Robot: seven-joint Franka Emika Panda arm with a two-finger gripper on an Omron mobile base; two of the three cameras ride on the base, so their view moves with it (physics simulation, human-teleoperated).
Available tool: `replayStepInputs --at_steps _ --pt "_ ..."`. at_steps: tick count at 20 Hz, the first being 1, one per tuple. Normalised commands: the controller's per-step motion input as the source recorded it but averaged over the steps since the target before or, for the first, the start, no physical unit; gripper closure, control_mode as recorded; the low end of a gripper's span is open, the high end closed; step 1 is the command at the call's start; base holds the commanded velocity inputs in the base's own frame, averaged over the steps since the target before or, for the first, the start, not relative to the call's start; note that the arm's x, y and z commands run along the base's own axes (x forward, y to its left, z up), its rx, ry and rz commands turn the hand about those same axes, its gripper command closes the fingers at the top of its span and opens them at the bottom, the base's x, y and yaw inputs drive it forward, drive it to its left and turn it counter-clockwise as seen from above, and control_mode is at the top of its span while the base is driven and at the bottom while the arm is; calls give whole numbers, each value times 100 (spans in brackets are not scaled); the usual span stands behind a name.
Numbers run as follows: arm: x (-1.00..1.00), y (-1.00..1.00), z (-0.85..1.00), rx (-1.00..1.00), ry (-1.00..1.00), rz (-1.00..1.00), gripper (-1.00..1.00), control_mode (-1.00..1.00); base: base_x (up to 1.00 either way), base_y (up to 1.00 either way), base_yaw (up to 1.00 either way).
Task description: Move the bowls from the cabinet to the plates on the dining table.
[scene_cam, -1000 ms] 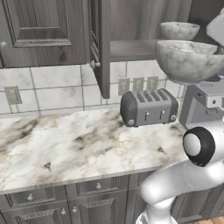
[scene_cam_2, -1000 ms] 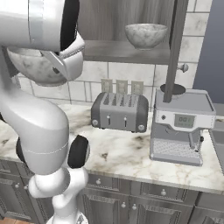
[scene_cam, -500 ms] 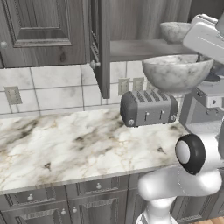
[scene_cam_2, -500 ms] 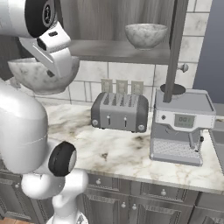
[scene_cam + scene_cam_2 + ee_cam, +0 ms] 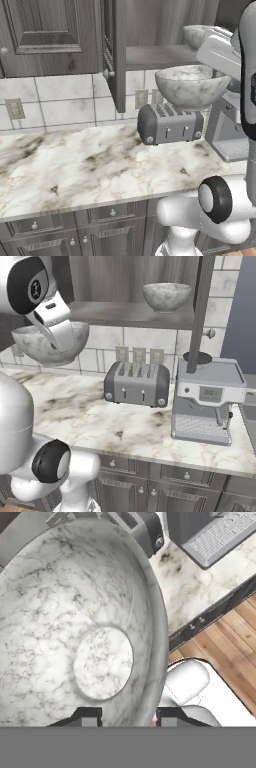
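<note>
Lower and further out from the cabinet (image 5: pixel 60 35) than a second ago, the held bowl (image 5: pixel 192 87) now hangs above the toaster (image 5: pixel 170 125) and the worktop (image 5: pixel 75 165). I see my gripper (image 5: pixel 125 714) with its jaws closed on the bowl's near rim, one fingertip inside the wall and one outside, the bowl upright ahead of them. Farther back, the second bowl (image 5: pixel 166 296) sits on the cabinet shelf (image 5: pixel 130 313). I judge the next move is swinging away toward the dining table; the plates aren't in sight.
</note>
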Motion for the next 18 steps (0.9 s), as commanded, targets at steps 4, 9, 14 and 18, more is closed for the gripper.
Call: replayStepInputs --at_steps 4,9,14,18 --pt "0 0 -18 -2 -2 -5 100 -100 0 0 0" --pt "0 0 -7 -2 0 -4 100 -100 0 0 0" --pt "-17 0 0 -1 0 -2 100 -100 0 0 0" --pt "-67 0 0 0 0 0 100 -100 0 0 0"
